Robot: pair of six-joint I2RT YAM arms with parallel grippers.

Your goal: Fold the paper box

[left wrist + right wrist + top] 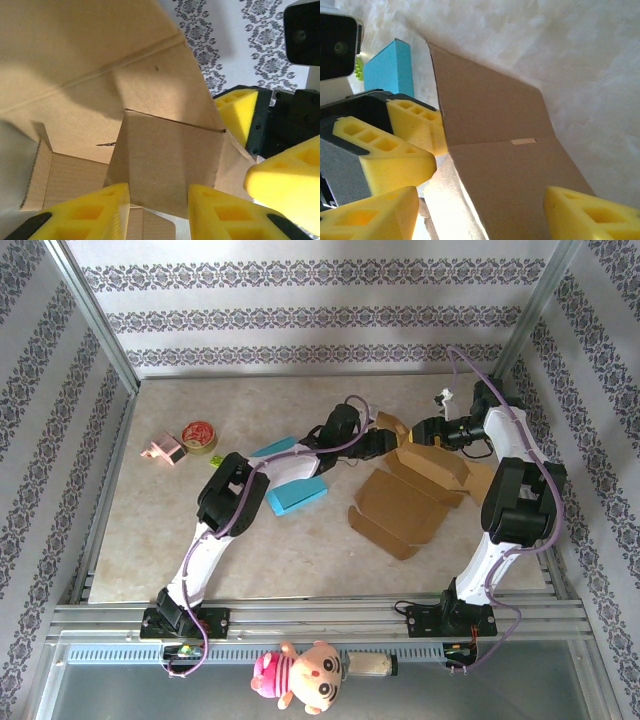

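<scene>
The brown paper box [405, 502] lies mostly flat on the table right of centre, its far flaps raised where both grippers meet. My left gripper [388, 440] comes in from the left. In the left wrist view [157, 192] its yellow fingers [112, 210] stand part open astride an upright cardboard flap [165, 155], not shut on it. My right gripper [411, 433] reaches in from the right. In the right wrist view [480, 200] it stands open astride a cardboard panel [510, 165], with a lit gap beside its left finger [375, 215].
A blue box [297, 497] lies under the left forearm. A tape roll [199, 435] and a small pink object [162, 450] sit at the far left. Metal frame posts and patterned walls bound the table. A plush toy [300, 675] rests on the front rail.
</scene>
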